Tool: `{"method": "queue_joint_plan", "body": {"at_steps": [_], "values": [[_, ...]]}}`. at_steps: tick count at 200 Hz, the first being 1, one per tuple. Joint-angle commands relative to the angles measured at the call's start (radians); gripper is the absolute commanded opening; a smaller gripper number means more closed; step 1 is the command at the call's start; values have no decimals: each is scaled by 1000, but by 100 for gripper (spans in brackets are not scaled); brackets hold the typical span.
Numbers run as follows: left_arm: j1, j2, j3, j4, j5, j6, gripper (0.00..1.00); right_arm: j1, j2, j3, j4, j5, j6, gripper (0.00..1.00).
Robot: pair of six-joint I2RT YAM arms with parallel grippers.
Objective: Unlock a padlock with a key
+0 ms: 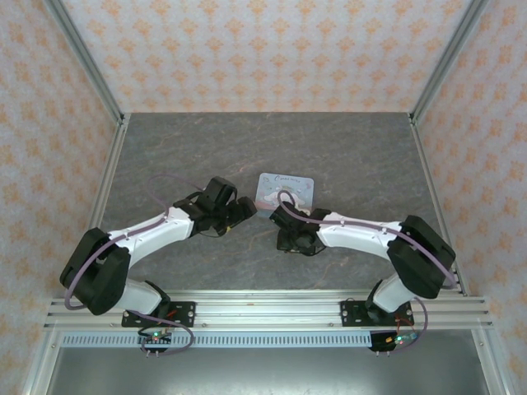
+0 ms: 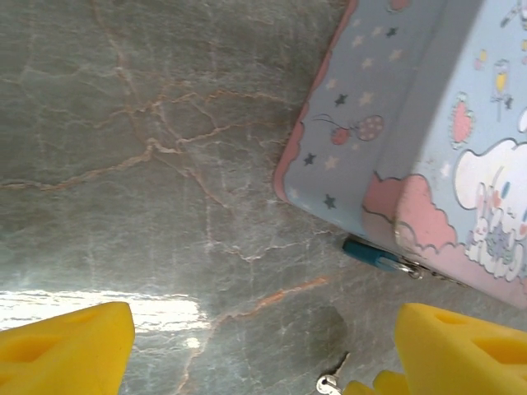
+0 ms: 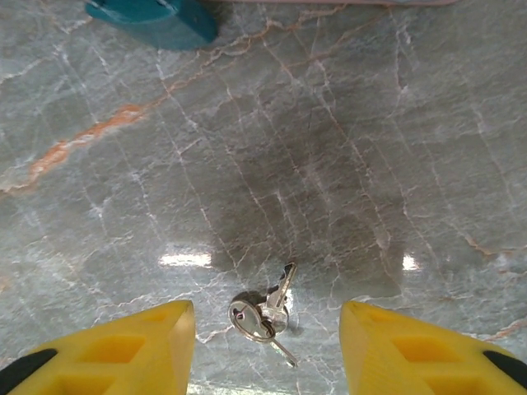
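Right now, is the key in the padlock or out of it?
Out. The key lies on the table, apart from the padlock by the tin.

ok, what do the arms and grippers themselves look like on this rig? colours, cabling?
The left arm and right arm both have white links with bulky black joint housings and black wrists. A thin purple cable loops along each arm. The left gripper and right gripper carry bright yellow wedge-shaped fingers with moulded recesses. The right pair shows black patches at the outer corners.
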Motion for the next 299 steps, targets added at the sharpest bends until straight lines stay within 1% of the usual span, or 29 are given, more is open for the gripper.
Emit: {"method": "queue_joint_plan", "body": {"at_steps": [1, 25, 55, 84, 104, 118, 136, 153, 171, 218, 243, 257, 260, 292, 299], "values": [[14, -33, -16, -5, 5, 14, 83, 17, 38, 42, -40, 38, 40, 48], [23, -36, -20, -1, 12, 16, 84, 33, 84, 66, -48, 38, 47, 47], [31, -39, -23, -2, 19, 17, 84, 46, 127, 81, -63, 35, 44, 41], [38, -44, -24, -7, 23, 19, 84, 62, 135, 75, -67, 30, 47, 35], [41, -46, -22, -9, 23, 19, 84, 66, 134, 60, -58, 25, 49, 26], [41, -45, -20, -10, 24, 19, 84, 65, 132, 42, -38, 24, 53, 16], [41, -46, -20, -13, 26, 17, 84, 67, 126, 25, -11, 14, 57, 0], [41, -53, -20, -18, 25, 16, 84, 66, 97, 2, 10, 18, 61, 0], [41, -61, -22, -27, 22, 14, 84, 56, 33, -28, 32, 19, 59, 0], [41, -80, -37, -5, 48, 2, 84, -35, -214, -158, 159, -48, 66, 0], [41, -80, -50, 45, 86, -30, 84, -100, -334, -226, 279, -140, 62, 0], [39, -76, -60, 92, 121, -64, 84, -138, -360, -246, 344, -200, 59, 0], [38, -74, -61, 104, 129, -72, 84, -147, -391, -249, 358, -214, 61, 0], [17, -44, -88, 270, 204, -195, 82, -193, -421, -281, 556, -347, 62, 0], [9, -33, -90, 308, 216, -221, 82, -198, -420, -283, 582, -356, 65, 0]]}}
